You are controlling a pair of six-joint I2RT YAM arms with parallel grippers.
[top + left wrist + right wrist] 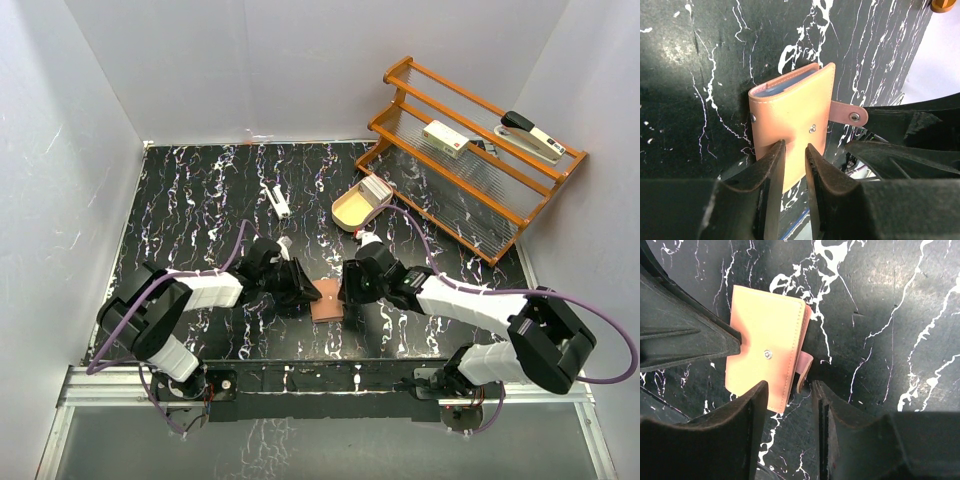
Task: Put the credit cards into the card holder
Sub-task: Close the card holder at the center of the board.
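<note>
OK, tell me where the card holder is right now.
In the top view the card holder lies closed on the table, mid-front, between the left pincer and the right pincer, nearer the arms than the tray.

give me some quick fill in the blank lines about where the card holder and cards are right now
1. The card holder lies ___ on the black marbled table, between the left gripper and the right gripper.
2. The credit cards sit in the oval wooden ___.
3. The white box rests on a rack coloured ___.

Missing words: closed; tray; orange.
</note>
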